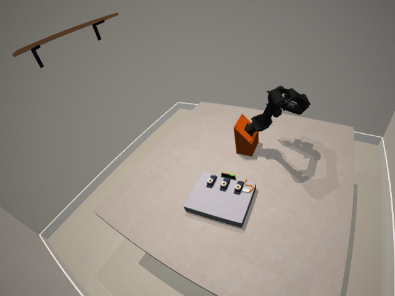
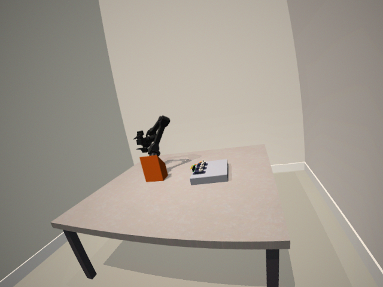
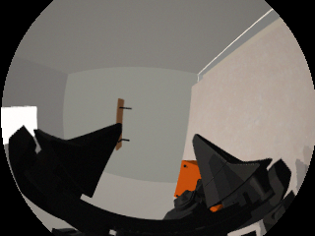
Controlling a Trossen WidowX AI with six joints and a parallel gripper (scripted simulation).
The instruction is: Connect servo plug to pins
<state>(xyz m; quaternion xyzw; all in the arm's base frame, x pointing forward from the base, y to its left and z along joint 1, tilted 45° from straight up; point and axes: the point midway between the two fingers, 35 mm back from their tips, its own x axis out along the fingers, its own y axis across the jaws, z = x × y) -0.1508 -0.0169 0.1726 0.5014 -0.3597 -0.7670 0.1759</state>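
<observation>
The holder, a flat grey block point(image 1: 218, 205) point(image 2: 216, 170), lies on the table. Three dark servos with pale round horns stand on it; the one at the right in the top view point(image 1: 238, 187) is beside a curled orange lead point(image 1: 252, 186). The plug is too small to make out. The black pin row point(image 1: 226, 175) point(image 2: 193, 168) is at the holder's edge facing the arm, with yellowish pins and a green mark; single pins and the dot cannot be told. My gripper point(image 2: 134, 143) point(image 3: 158, 133) is open and empty, raised above the arm's base and away from the holder.
The arm's orange base block point(image 1: 245, 143) point(image 2: 152, 170) stands on the table point(image 1: 153, 191) point(image 2: 185, 213) beyond the pin-row side of the holder. A wooden wall shelf point(image 1: 65, 33) point(image 3: 120, 110) on black brackets is far from the arm.
</observation>
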